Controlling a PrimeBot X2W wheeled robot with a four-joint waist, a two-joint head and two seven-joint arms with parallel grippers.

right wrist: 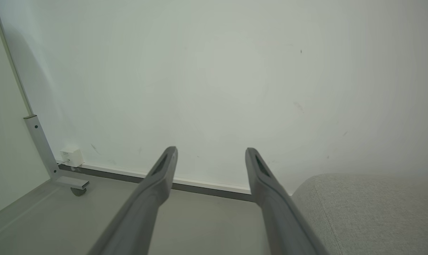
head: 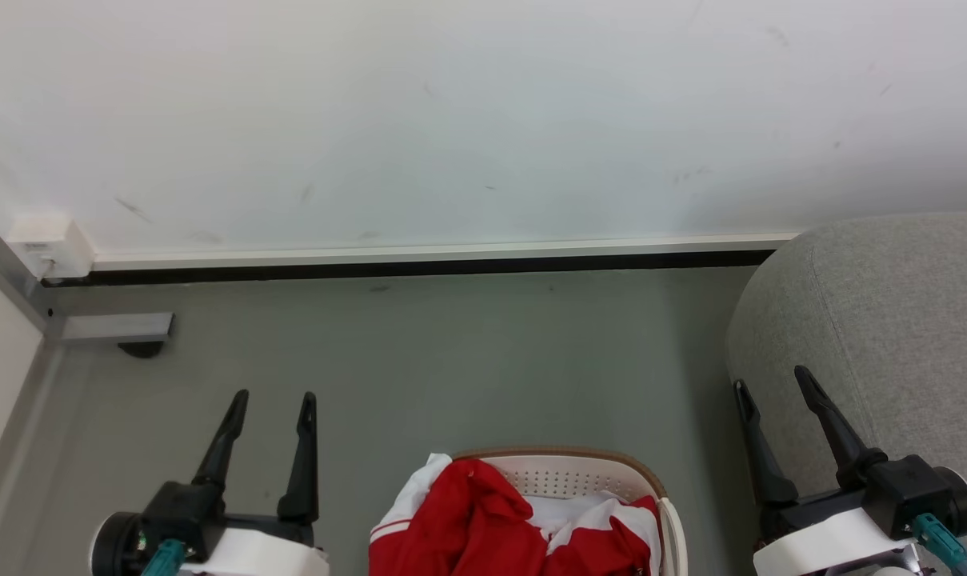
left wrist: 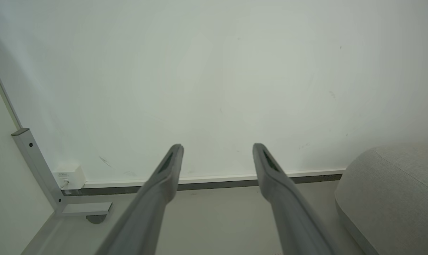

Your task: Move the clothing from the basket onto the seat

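Head view: the oval, cream-white, perforated plastic, brown-rimmed basket (head: 567, 453) sits on the flat grey floor (head: 451, 360) at bottom centre, cut off by the frame's lower edge. The soft bright red fabric clothing (head: 483, 520) w/ white stripes & panels lies heaped inside it, mostly on the basket's left side. One white fold drapes over the left rim, and the far perforated wall shows above the heap. The large light grey fabric-upholstered seat (head: 875, 320) w/ a rounded corner stands at right, near the basket, w/ a strip of floor between them.

The left gripper (head: 276, 394), two long dark fingers, hangs at lower left over bare floor, beside the basket but apart from it. Its jaws are spread wide & hold nothing. The right gripper (head: 771, 376) is at lower right, also spread wide & empty, w/ its tips in front of the seat's left edge. Can't tell if they touch the upholstery.

Left wrist view: the fingers (left wrist: 171, 166) stand well apart & point at the scuffed white wall (left wrist: 214, 71), w/ the seat's corner at right. Right wrist view: same spread, w/ the seat at lower right just beside one finger (right wrist: 260, 177).

Background: a white skirting strip (head: 435, 254) w/ a dark gap under it, a small white box (head: 47, 240) at far left, & a grey metal foot (head: 115, 326) on the floor below it.
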